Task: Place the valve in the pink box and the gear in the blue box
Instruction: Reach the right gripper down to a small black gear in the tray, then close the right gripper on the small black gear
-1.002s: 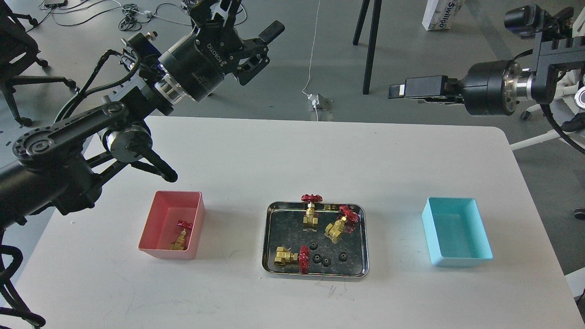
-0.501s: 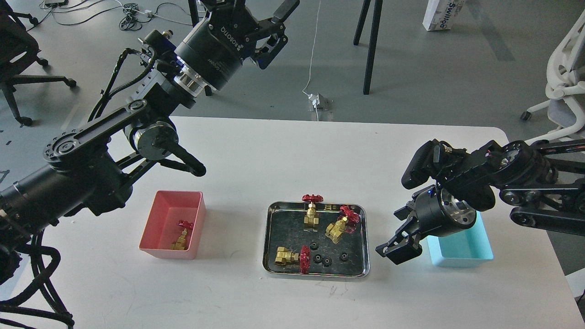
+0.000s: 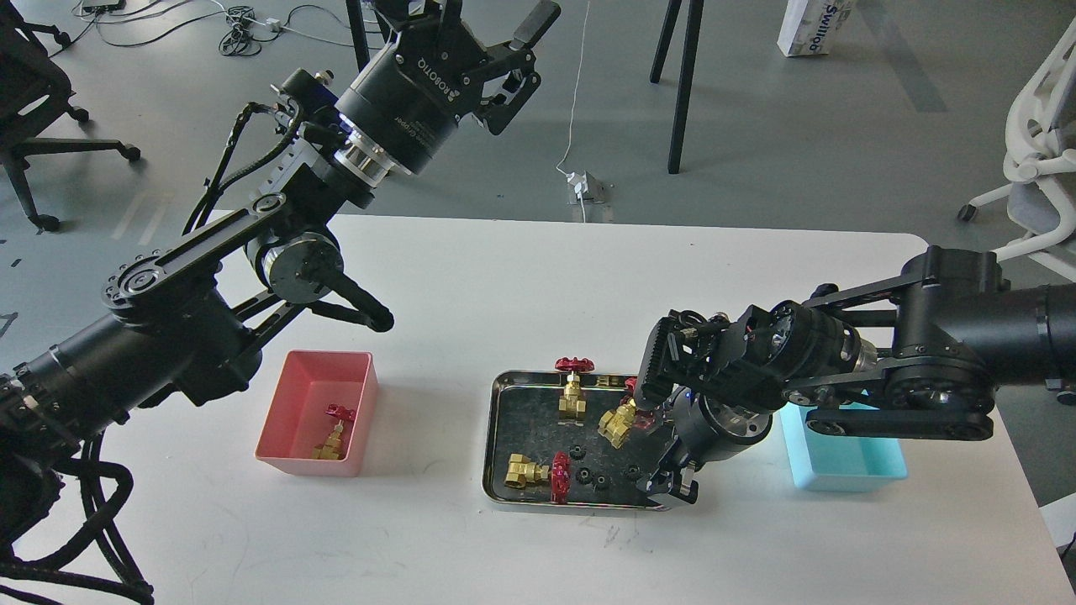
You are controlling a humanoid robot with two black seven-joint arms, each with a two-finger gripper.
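Observation:
One valve [image 3: 334, 433] lies in the pink box [image 3: 307, 464] at the left. Three more valves [image 3: 573, 388] [image 3: 622, 418] [image 3: 531, 472] lie in the steel tray [image 3: 494, 437] at the middle, with several tiny black gears [image 3: 577, 452] [image 3: 602, 481] among them. My right gripper [image 3: 670, 490] hangs low over the tray's front right corner, close to the rightmost gear; its fingers are dark and I cannot tell them apart. The blue box [image 3: 849, 479] at the right is partly hidden behind my right arm. My left gripper [image 3: 523, 52] is open and empty, high above the table's far edge.
My left arm's elbow [image 3: 294, 265] hangs over the table just behind the pink box. Chairs, cables and a black stand are on the floor beyond the table. The table's rounded right edge [image 3: 933, 252] is near the right arm.
My right arm has swung down from high at the right, past the blue box, to the tray's front right corner. My left arm has shifted a little up and to the right.

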